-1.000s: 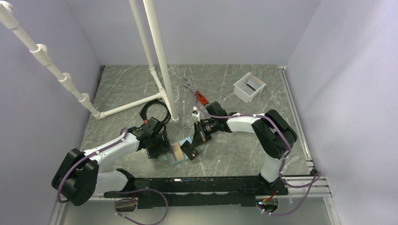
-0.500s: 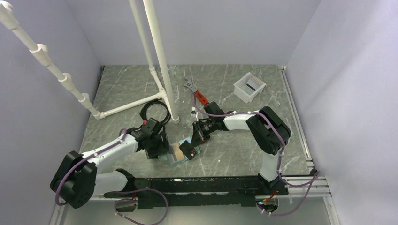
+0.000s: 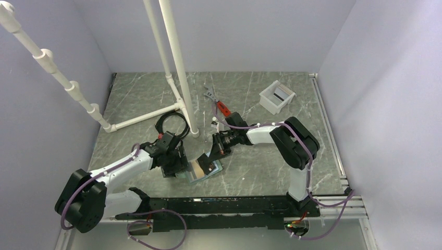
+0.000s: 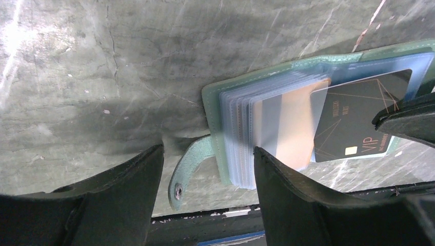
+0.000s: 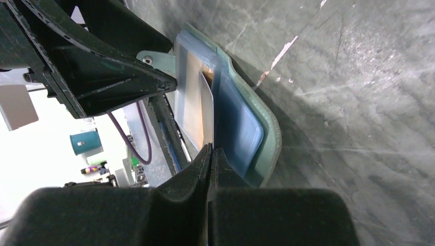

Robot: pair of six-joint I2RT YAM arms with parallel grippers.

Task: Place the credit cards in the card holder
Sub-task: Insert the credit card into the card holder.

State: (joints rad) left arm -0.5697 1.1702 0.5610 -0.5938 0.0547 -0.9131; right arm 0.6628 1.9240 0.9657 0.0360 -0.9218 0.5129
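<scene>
Grey marble desk (image 3: 260, 166) — card holder (image 4: 215, 102) lies unfolded. Right claw (image 5: 210, 149) pinches dark credit card (image 4: 354, 118) edge-on; left claw (image 4: 208, 151) spread wide, gripping nothing.

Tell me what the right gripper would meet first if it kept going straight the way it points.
Probably the card holder: the right gripper, shut on a card, points straight into it. The left gripper lies just beyond; depth is unclear.

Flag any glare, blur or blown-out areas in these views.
Top external: evenly lit, sharp. Left wrist: glare on the table at upper left; card holder sharp, dark foreground blurred. Right wrist: background at left blown out white, near foreground unfocused.
</scene>
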